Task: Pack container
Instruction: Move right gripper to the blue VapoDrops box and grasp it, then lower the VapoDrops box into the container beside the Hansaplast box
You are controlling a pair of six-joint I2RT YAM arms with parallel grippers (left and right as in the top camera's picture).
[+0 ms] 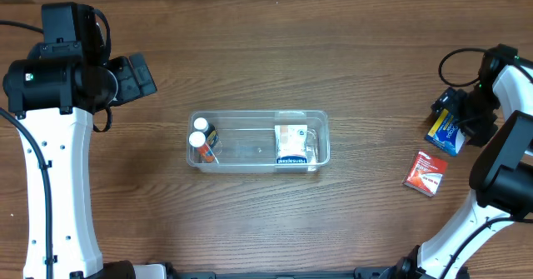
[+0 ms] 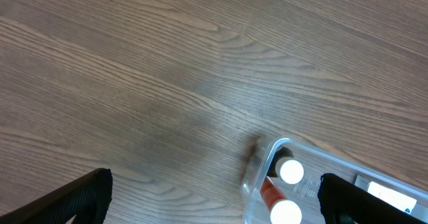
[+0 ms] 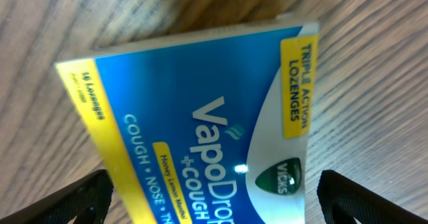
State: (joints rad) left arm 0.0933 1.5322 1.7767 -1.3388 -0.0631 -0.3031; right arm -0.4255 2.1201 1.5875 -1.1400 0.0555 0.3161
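The clear plastic container (image 1: 258, 121) lies at the table's middle. It holds two white-capped bottles (image 1: 198, 133) at its left end and a white packet (image 1: 291, 144) at its right end. My left gripper (image 1: 137, 75) is open and empty, up and to the left of the container. Its wrist view shows the container's corner (image 2: 257, 177) and the bottle caps (image 2: 291, 171) between its fingers (image 2: 214, 207). My right gripper (image 1: 460, 115) is open at the far right, fingers either side of a blue Vicks VapoDrops box (image 3: 200, 110), with small gaps showing on both sides (image 3: 221, 200).
A red and white packet (image 1: 425, 172) lies on the table near the blue box (image 1: 445, 135), toward the front. Cables run along the left and right edges.
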